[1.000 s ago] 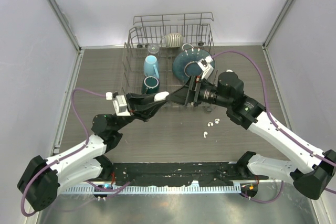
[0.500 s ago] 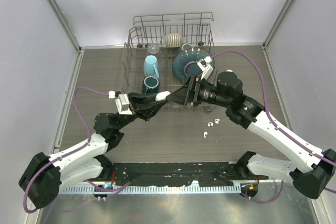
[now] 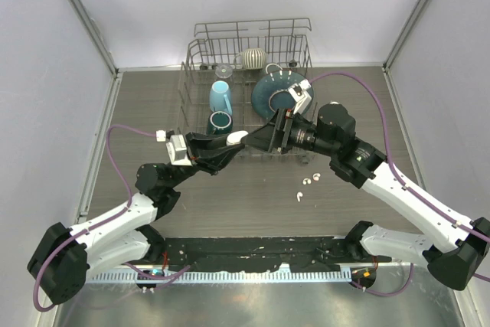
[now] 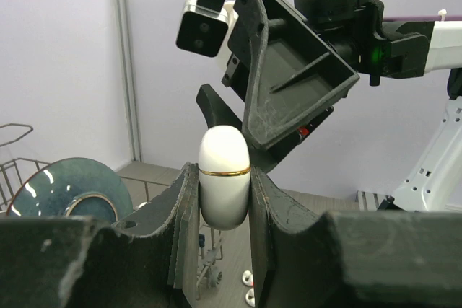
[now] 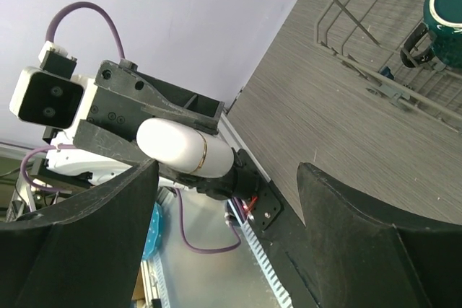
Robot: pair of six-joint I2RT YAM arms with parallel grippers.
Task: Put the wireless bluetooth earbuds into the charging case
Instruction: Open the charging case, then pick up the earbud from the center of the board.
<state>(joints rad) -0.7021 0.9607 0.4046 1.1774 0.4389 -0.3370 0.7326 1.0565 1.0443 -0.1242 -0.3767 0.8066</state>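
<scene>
- The earbuds (image 3: pixel 307 182): you see three small white pieces lying loose on the table (image 3: pixel 153 112), nearer to you than the dish rack's (image 3: pixel 253 37) right front corner and well apart from both claws.
- The left gripper (image 4: pixel 224 185): just before the rack's front edge, clamped narrowly on the white charging case (image 4: pixel 224 156), whose lid is shut along a gold seam.
- The right gripper (image 3: pixel 256 137): before the same edge, fingers spread wide and empty, facing the case. Its wrist overlaps the rack's front wires and part of the blue plate (image 3: pixel 272 93).
- Inside the rack: teal mug (image 3: pixel 220 122), pale blue cup (image 3: pixel 220 97), and a ribbed white vessel (image 3: pixel 253 57) at the back.
</scene>
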